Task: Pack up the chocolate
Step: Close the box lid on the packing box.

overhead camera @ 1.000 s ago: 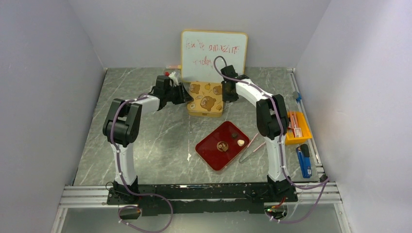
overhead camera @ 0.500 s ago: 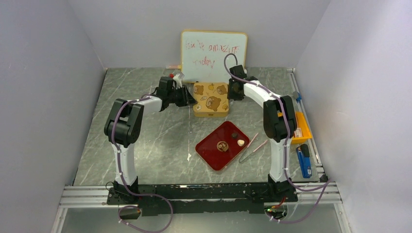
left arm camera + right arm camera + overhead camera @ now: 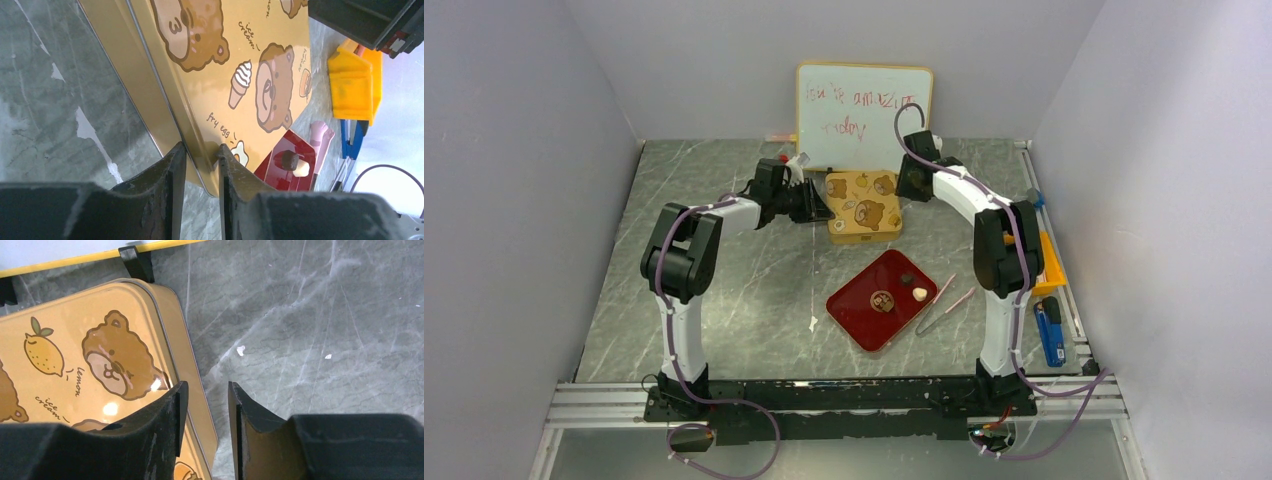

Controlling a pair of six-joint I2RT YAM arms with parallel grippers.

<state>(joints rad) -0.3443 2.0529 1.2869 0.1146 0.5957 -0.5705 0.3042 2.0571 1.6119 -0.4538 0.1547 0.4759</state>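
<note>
A grey marble-patterned table (image 3: 724,260) sits boxed in by plain white walls, with a whiteboard (image 3: 864,100) bearing red handwriting propped at the back edge. Just in front of the board lies a yellow tin (image 3: 864,210) printed with cartoon bears, a lemon and an ice-cream cone, its lid on. Both arms reach in to it from opposite sides. The left gripper (image 3: 819,207) is at the tin's left side, and its wrist camera shows the two black fingers (image 3: 175,172) pinched on the rim, the metal lip filling the narrow gap between them. The right gripper (image 3: 911,185) is at the tin's right side with its jaws parted. One finger (image 3: 165,415) hangs over the printed lid and the other over bare marble, with a strip of table showing between the tin wall and that outer finger, so it grasps nothing. The chocolate (image 3: 883,300) is nearer the arm bases, apart from the tin: three small pieces, one dark, one mid-brown and one cream, rest on a red tray (image 3: 854,310) set at an angle mid-table. Pink tweezers (image 3: 946,298) lie on the marble just beside the tray's right edge. An orange bin (image 3: 1049,272) and a blue tool (image 3: 1048,330) sit along the right rail.
</note>
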